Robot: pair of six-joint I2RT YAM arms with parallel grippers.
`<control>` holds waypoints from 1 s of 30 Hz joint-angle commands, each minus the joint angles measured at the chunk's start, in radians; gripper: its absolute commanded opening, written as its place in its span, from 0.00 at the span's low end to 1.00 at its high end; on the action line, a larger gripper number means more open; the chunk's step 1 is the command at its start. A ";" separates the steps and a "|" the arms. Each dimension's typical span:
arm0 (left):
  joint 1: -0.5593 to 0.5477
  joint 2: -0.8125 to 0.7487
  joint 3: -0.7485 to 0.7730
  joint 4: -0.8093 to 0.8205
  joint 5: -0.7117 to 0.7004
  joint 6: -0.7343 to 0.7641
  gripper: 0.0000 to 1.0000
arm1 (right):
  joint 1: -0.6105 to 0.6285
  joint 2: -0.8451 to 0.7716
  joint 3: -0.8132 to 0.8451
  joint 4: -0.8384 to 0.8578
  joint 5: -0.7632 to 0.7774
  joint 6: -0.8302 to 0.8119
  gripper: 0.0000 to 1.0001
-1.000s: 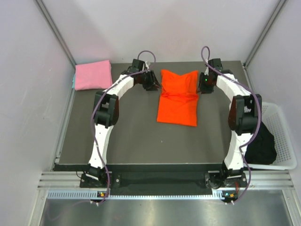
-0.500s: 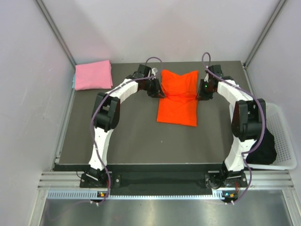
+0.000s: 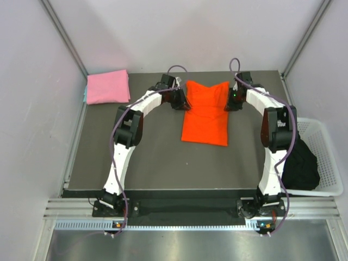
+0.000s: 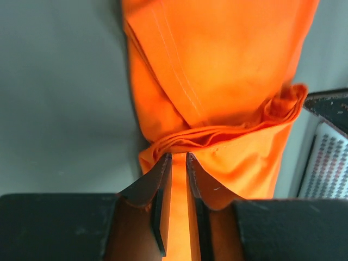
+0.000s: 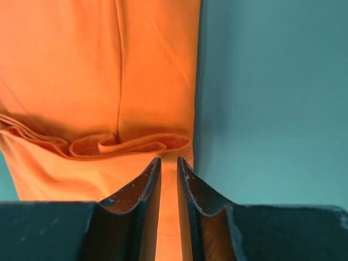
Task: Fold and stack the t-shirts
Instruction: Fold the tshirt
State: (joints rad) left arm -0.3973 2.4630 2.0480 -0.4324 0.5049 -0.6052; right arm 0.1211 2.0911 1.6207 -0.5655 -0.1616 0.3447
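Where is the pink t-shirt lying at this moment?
In the top view the pink t-shirt lies folded at the far left corner of the table, left of the left gripper and apart from the orange t-shirt.

1. Orange-red t-shirt [image 3: 205, 111]: you see soft, matt cloth. It is smooth on the flat panels and creased where it bunches. A stitched seam line shows in the left wrist view.
2. Pink t-shirt [image 3: 107, 87]: read this as soft, matt cloth with a smooth surface.
3. Desk [image 3: 152, 157]: note the dark grey, matt, even top, with no grain visible.
4. Jaws of the left gripper [image 4: 177, 156] and right gripper [image 5: 168, 160]: black and dull, with scuffed, pale-flecked edges.
5. Arm shells [image 3: 115, 168]: white, smooth, faintly glossy plastic.
6. Basket [image 3: 322, 136]: white plastic lattice, holding black matt cloth [image 3: 302, 168].
7. Frame rails [image 3: 76, 207]: you see pale, ribbed metal.
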 commanded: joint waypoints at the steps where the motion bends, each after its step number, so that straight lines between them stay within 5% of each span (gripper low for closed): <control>1: 0.037 -0.003 0.075 0.112 0.000 -0.051 0.22 | -0.012 0.003 0.082 0.019 0.036 0.005 0.18; 6: 0.057 -0.001 0.103 0.173 0.069 -0.113 0.28 | -0.014 0.000 0.103 -0.019 0.046 0.007 0.20; 10: 0.058 -0.091 0.080 0.037 0.060 -0.018 0.36 | -0.014 -0.107 0.012 -0.054 0.065 0.022 0.30; 21: 0.008 -0.479 -0.573 0.027 -0.007 0.075 0.48 | -0.014 -0.462 -0.458 0.038 -0.169 -0.030 0.42; 30: -0.035 -0.460 -0.686 0.092 0.011 0.048 0.45 | -0.014 -0.484 -0.636 0.124 -0.178 -0.065 0.43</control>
State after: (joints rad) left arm -0.4202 2.0003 1.3636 -0.4080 0.5014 -0.5594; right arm 0.1135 1.6218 0.9924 -0.5171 -0.3199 0.3138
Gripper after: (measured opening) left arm 0.457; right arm 0.426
